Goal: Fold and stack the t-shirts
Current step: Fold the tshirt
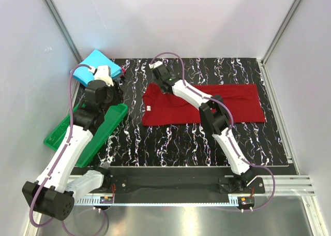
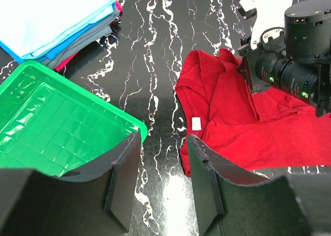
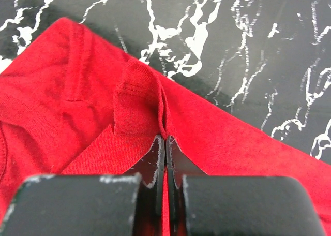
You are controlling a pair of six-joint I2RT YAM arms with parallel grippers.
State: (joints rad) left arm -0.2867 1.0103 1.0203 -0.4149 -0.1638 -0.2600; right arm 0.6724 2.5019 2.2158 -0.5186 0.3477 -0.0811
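Observation:
The dark red t-shirt (image 1: 235,104) lies spread across the black marbled mat, its sides folded in. My right gripper (image 1: 157,73) is at its far left corner, shut on a raised fold of red cloth (image 3: 139,99) near the sleeve. My left gripper (image 2: 163,179) is open and empty, hovering over the mat between the green tray and the shirt's collar end (image 2: 207,112). The cyan-blue t-shirt (image 1: 94,65) lies folded on a stack at the back left, also in the left wrist view (image 2: 46,18).
A green plastic tray (image 1: 62,137) sits tilted at the mat's left edge, its corner close to my left fingers (image 2: 121,168). Grey and pink folded cloth lies under the blue shirt. White walls enclose the table on three sides.

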